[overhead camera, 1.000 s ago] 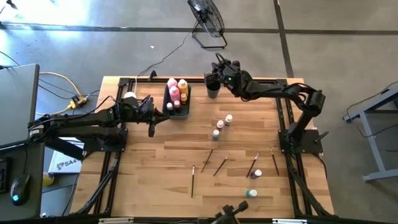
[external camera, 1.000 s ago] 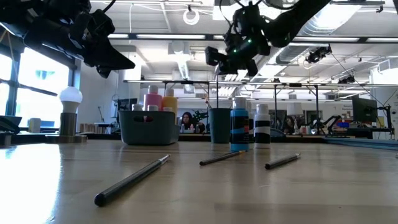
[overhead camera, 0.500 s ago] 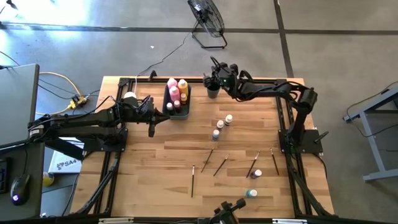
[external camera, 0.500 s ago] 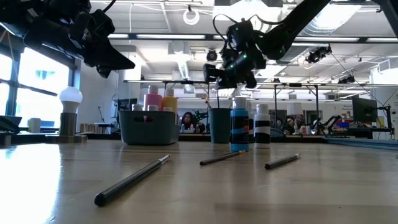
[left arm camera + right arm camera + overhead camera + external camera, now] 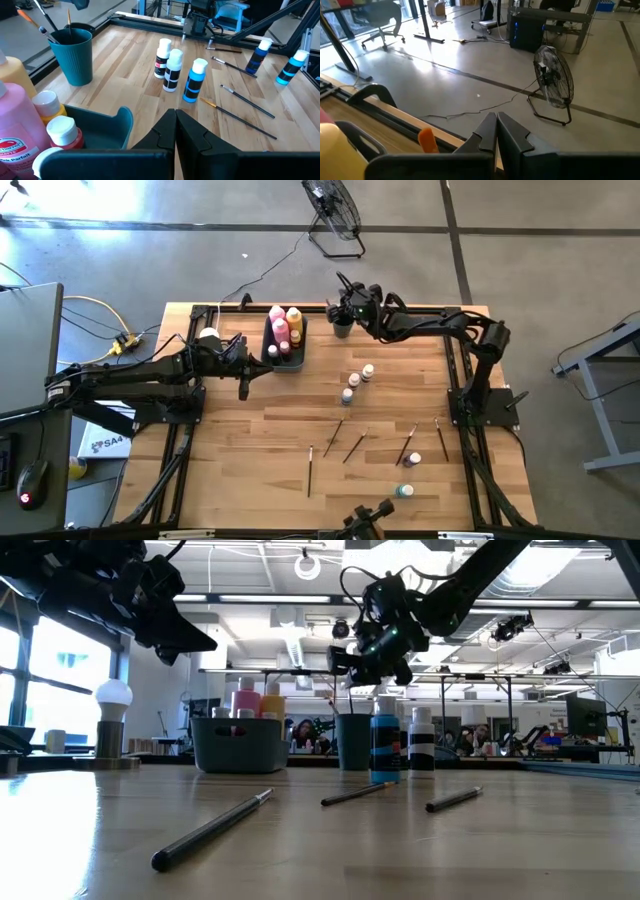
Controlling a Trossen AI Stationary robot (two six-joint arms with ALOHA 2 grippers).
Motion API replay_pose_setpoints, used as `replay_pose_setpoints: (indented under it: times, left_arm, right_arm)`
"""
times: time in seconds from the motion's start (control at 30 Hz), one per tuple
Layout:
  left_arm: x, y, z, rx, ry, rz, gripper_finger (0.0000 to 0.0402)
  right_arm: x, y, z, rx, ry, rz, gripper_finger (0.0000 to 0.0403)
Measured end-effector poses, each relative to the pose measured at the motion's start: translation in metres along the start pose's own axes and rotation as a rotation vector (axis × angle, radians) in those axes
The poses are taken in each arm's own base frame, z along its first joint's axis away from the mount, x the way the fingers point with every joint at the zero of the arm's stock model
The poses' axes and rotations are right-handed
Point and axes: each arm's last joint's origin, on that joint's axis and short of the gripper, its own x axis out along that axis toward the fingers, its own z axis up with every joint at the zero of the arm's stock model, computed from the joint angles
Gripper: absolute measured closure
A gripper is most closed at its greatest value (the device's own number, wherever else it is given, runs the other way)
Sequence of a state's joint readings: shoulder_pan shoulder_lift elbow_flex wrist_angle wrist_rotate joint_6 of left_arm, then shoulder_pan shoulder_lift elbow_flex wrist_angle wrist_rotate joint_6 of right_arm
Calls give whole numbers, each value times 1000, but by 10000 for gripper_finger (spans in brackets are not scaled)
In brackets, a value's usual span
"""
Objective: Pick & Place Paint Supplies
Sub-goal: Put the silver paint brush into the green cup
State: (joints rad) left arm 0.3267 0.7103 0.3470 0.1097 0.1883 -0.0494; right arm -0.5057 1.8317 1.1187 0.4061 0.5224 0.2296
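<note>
I park my left gripper beside the bin of bottles, fingers closed on nothing; my right gripper hovers over the teal cup, fingers pressed together, apparently lowering a brush into it; more brushes wait mid-table.

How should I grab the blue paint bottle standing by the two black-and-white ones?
Take the blue paint bottle by its white cap, straight from above: it stands upright, and a black-and-white bottle crowds one side of its body.
</note>
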Motion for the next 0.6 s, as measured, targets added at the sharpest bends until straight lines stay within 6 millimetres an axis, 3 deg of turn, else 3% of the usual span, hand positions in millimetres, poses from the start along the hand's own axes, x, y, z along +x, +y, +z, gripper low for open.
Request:
replay_pose_setpoints:
  times: [0.2,0.6]
  left_arm:
    - [0,0,0,0,1,0,398]
    - [0,0,0,-1,5,0,398]
  right_arm:
    - [-2,3,0,8,-5,16,386]
    - [-22,8,23,1,-61,54,280]
